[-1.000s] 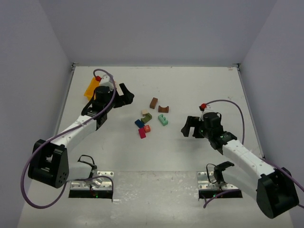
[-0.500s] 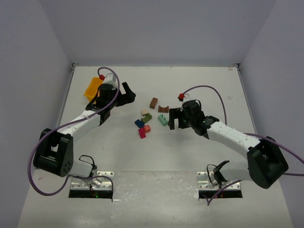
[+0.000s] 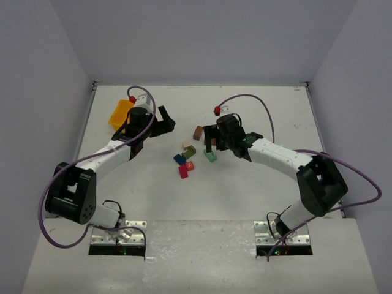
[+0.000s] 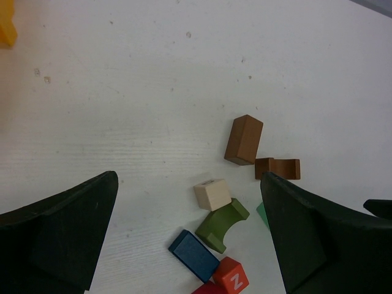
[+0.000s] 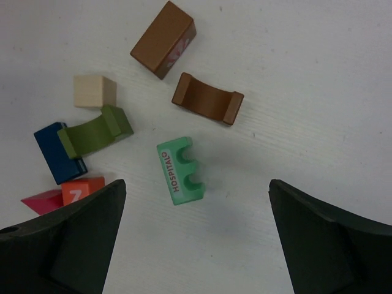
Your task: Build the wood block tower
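Small painted blocks lie loose and flat on the white table, none stacked. In the right wrist view I see the brown block (image 5: 163, 39), brown arch (image 5: 207, 99), tan cube (image 5: 94, 91), olive arch (image 5: 95, 133), blue block (image 5: 55, 156), orange cube (image 5: 81, 190), red wedge (image 5: 43, 201) and teal "HOSPITAL" block (image 5: 180, 171). My right gripper (image 5: 197, 184) is open and empty above the teal block (image 3: 210, 156); from the top (image 3: 209, 139) it covers part of the brown arch. My left gripper (image 4: 188, 177) is open and empty, left of the cluster (image 3: 166, 121), facing the tan cube (image 4: 212, 194).
A yellow-orange plastic tray (image 3: 119, 113) sits at the far left, behind the left gripper, with its corner in the left wrist view (image 4: 6, 24). Purple cables loop over both arms. Walls close the table at the left, back and right.
My right arm has swung left and away from its base, from the right side of the table to over the blocks. My left gripper has shifted slightly toward the back.
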You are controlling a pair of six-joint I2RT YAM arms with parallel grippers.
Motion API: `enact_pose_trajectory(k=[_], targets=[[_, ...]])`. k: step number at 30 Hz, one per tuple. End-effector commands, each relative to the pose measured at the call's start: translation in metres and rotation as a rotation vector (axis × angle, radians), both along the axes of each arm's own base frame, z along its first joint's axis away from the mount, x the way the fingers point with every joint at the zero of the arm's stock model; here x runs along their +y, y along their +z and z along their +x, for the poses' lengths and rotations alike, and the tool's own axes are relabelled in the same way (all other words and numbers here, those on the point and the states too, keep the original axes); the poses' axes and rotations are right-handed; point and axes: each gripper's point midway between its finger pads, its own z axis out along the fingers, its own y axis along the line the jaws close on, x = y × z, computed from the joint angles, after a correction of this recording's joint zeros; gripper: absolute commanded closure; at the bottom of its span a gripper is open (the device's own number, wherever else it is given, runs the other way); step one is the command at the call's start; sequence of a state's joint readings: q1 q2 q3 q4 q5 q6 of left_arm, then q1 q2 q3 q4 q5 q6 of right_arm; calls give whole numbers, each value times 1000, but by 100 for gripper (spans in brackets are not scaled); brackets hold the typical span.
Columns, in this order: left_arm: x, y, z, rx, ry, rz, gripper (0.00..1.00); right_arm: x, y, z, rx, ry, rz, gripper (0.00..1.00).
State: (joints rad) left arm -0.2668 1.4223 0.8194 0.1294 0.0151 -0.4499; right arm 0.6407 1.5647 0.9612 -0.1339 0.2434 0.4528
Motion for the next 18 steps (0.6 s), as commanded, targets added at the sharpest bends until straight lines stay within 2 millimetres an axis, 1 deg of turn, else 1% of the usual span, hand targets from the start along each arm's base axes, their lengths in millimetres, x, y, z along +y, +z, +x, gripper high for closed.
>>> enact_pose_trajectory(k=[1,2,6,7,9,10,15,18], targets=[[5,26,17,-73,42,10,0,49,14,13,-68,162,-53,1],[5,26,18,-72,42,11,0,53,19,16,-79,169,-47,1],[4,23,18,-62,37,15,0,79,-5,20,-27,281,-55,1],[4,21,17,-57,39,17,0,83,-8,20,-17,295,-52,2],[4,22,18,-59,42,17,0,92,-12,22,3,322,-45,7],[4,22,18,-60,42,17,0,93,-16,22,14,328,-49,8],[1,18,21,-46,27,19,0,103,-29,23,50,357,-38,27],[0,17,22,-39,22,19,0,108,-37,25,57,369,-35,35]])
